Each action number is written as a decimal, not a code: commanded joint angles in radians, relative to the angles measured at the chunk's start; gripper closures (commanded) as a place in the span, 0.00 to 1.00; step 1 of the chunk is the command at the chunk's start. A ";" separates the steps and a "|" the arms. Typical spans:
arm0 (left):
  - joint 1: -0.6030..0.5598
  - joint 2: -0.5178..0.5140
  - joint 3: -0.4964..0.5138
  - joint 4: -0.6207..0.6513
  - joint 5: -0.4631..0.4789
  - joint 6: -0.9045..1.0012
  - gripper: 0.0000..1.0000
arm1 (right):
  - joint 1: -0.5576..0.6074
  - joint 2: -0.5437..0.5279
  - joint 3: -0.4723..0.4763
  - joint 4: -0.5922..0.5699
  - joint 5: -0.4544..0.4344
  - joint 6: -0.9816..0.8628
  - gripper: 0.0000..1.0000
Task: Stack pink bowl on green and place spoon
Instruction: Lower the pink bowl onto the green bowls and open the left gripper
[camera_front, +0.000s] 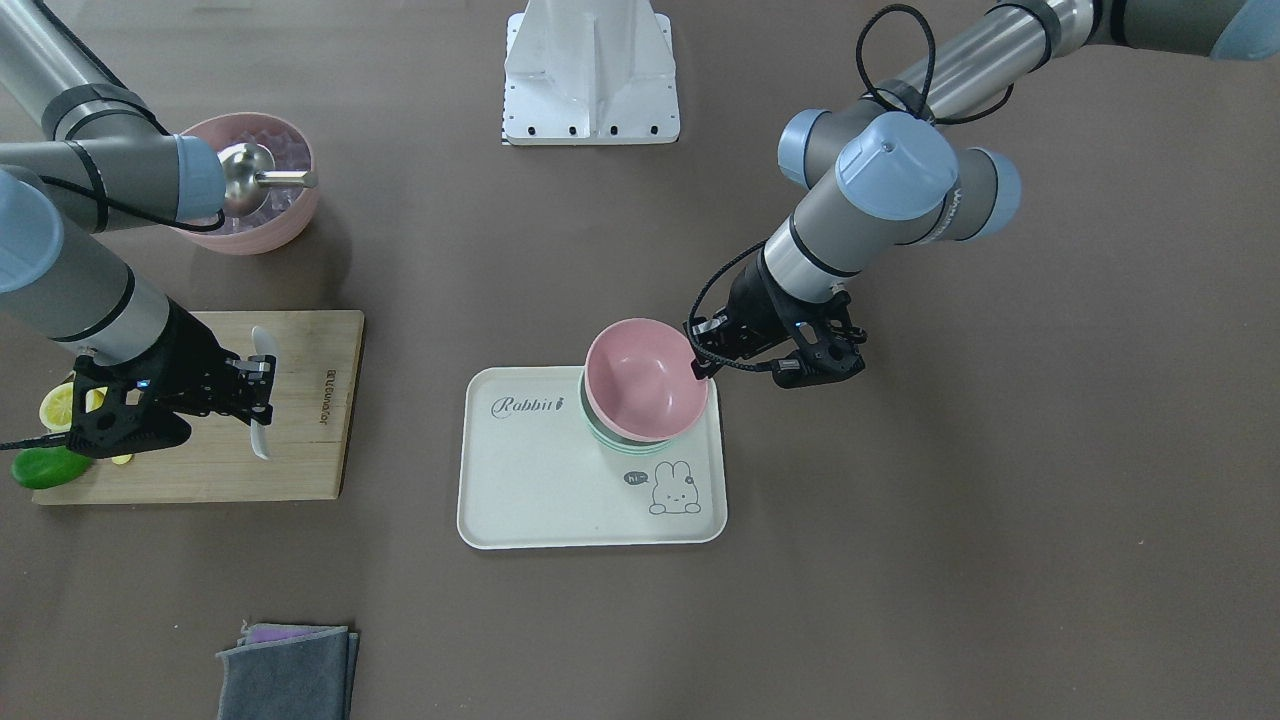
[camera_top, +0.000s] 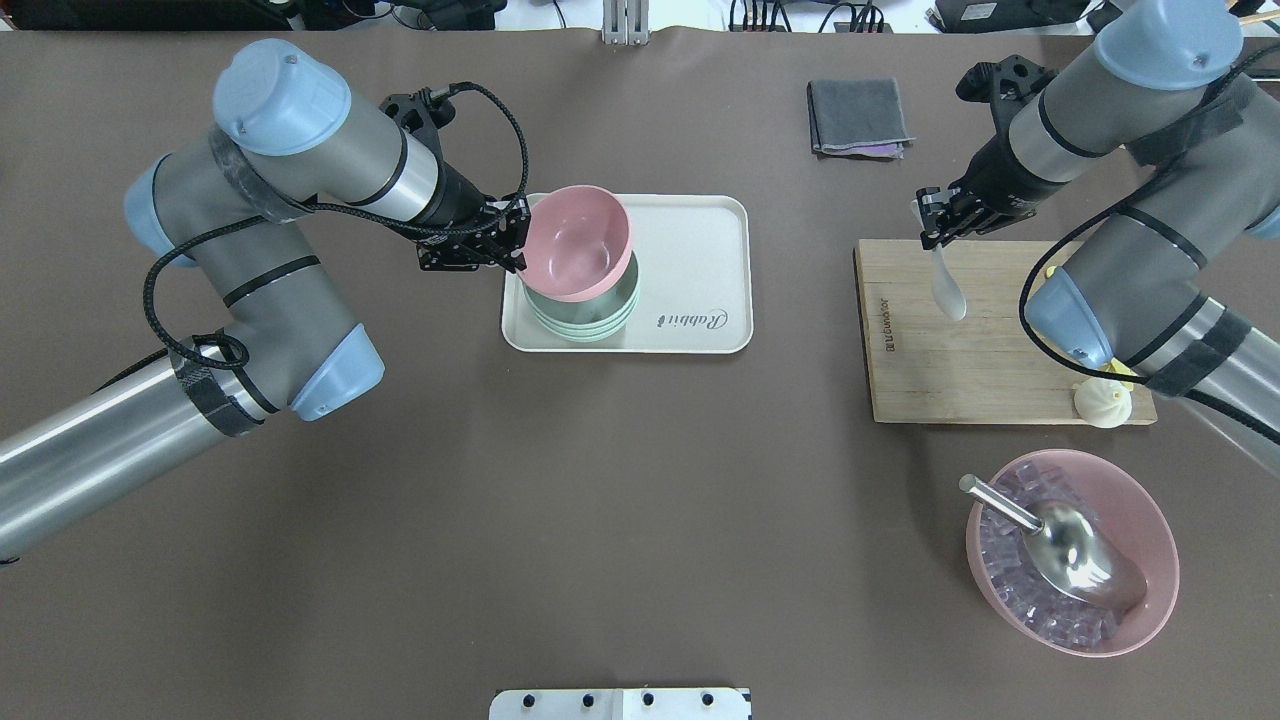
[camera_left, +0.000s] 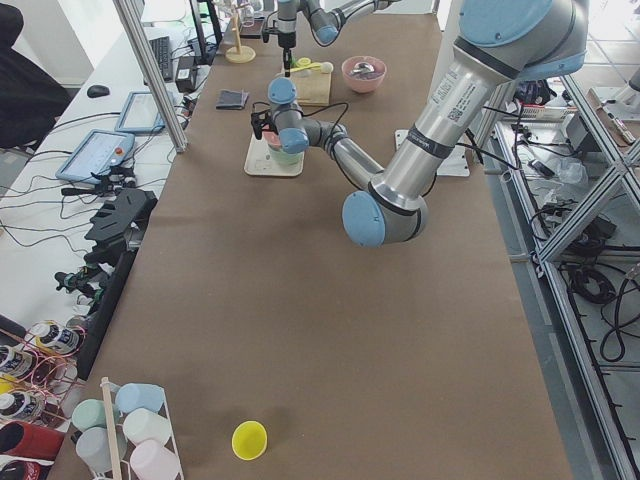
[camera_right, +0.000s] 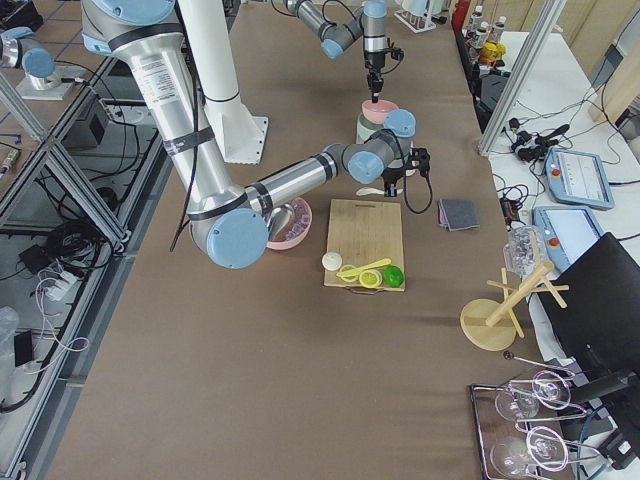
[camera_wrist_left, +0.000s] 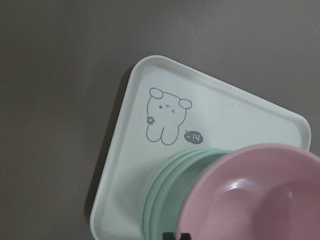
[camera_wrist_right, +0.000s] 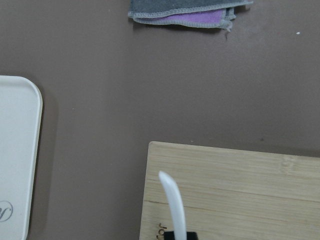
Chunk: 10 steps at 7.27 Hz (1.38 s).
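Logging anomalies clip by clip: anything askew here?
Only the pink bowl: it sits tilted on the green bowls, pinched at the rim by the left gripper. The right gripper holds the white spoon.

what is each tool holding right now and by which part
The left tool grips the pink bowl by its rim, over the green bowls. The right tool grips the white spoon by its handle.

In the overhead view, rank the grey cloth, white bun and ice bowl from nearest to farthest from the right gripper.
1. grey cloth, just beyond the right gripper, on the far side.
2. white bun, on the cutting board's near corner.
3. ice bowl, nearest the robot.
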 joint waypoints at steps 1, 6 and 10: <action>0.012 0.000 0.006 -0.002 0.000 0.000 1.00 | 0.002 0.000 0.004 0.000 0.000 0.002 1.00; 0.023 0.000 0.016 -0.003 0.000 0.000 1.00 | 0.002 0.000 0.006 -0.002 -0.001 0.002 1.00; 0.022 0.002 0.014 -0.002 0.000 0.005 0.46 | 0.000 0.000 0.007 -0.002 -0.001 0.002 1.00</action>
